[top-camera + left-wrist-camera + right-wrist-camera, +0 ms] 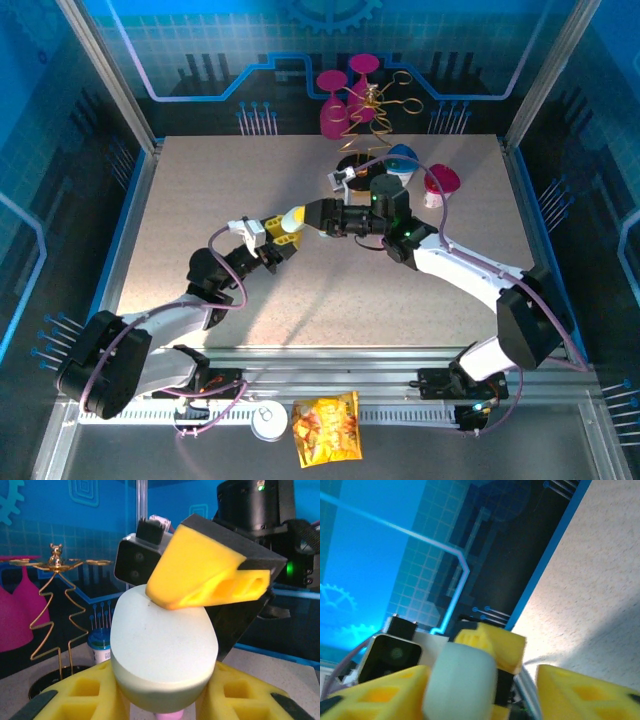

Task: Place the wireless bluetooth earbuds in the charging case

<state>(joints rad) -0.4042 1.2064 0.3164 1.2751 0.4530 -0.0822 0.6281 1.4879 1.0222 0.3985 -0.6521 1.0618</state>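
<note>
mid-worktop, left end effector (284, 234) pinches the pale charging case (160, 645); right end effector (314, 215), spread, at its three o'clock, fingertip on top. case looks shut, so earbuds likely not yet in.

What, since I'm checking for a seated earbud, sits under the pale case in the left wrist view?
A pink sliver peeks out below the pale case, between the left gripper's fingers. The case and frame edge hide the rest, so I cannot identify it.

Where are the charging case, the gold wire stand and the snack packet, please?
charging case (160, 652), left wrist view, pale shell.
gold wire stand (55, 556), left wrist view, top ornament.
snack packet (325, 428), top external view, middle.
</note>
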